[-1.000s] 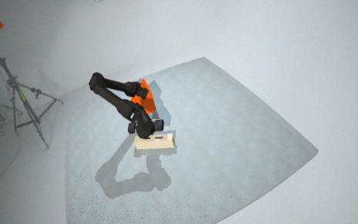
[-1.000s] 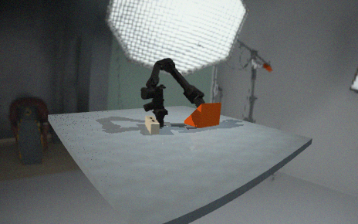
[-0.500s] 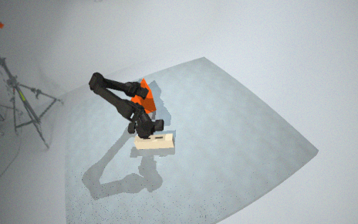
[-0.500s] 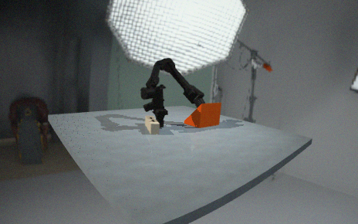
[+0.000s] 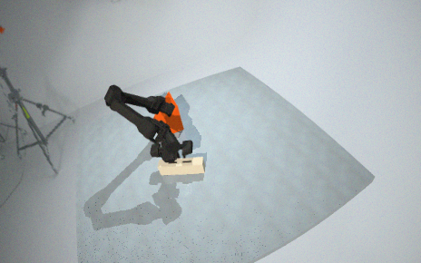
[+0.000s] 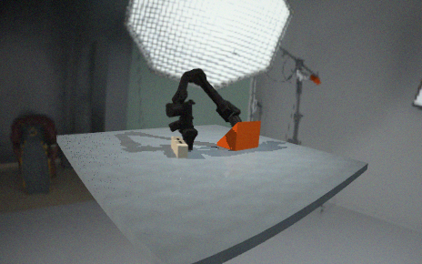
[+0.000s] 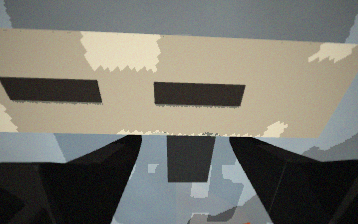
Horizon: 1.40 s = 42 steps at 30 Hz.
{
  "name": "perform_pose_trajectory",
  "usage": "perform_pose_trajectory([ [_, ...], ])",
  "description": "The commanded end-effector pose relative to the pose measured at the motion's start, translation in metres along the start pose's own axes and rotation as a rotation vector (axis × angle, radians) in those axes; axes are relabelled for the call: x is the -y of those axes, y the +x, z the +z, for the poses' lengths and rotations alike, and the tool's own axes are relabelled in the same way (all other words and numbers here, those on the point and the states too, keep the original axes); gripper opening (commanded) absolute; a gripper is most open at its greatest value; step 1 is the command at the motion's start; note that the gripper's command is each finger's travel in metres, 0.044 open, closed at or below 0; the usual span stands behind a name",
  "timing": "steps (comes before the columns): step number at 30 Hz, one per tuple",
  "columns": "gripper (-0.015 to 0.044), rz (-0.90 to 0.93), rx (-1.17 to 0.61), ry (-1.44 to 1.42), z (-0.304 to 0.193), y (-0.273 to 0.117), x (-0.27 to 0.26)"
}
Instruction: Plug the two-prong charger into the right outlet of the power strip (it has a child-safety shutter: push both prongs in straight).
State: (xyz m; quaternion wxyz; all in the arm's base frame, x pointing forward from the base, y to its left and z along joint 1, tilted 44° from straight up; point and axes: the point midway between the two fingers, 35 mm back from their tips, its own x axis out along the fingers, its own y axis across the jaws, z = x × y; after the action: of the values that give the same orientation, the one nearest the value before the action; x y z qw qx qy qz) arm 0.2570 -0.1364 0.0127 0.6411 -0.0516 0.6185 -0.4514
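Dark grey and boxy, the charger [image 7: 190, 158] sits in the lower middle of the wrist view, between the 2 black fingers of the claw [image 7: 185, 170], with pale gaps of desk showing on both sides of it, so neither finger touches it. Its upper end meets the lower edge of the cream power strip [image 7: 200, 65], which spans the upper half of that view as a broad band. On the strip's face lie 2 dark rectangular slots: 1 at centre [image 7: 199, 94], directly above the charger, and 1 toward the left edge [image 7: 51, 90]. Whether the prongs are seated cannot be made out from here. The claw stands wide open and grips nothing. In the top view the power strip [image 5: 181, 167] lies left of centre on the grey-blue desk [image 5: 281, 172], with the claw [image 5: 174, 154] right at its upper edge and the black arm [image 5: 136, 115] folding up toward the upper left. An orange wedge-shaped block [image 5: 171, 117] sits just behind the arm. In the exterior view the claw [image 6: 188, 141] points down beside the strip [image 6: 179, 147], the orange wedge [image 6: 242, 135] to their right, a big mesh-fronted lamp [image 6: 206, 34] glowing along the top of the frame.
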Motion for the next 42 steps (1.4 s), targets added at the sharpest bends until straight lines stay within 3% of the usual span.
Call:
perform_pose_trajectory([
  [1, 0.044, 0.0, 0.003, 0.002, 0.0, 0.0, 0.0],
  [42, 0.044, -0.005, 0.026, 0.018, -0.014, 0.001, -0.001],
])
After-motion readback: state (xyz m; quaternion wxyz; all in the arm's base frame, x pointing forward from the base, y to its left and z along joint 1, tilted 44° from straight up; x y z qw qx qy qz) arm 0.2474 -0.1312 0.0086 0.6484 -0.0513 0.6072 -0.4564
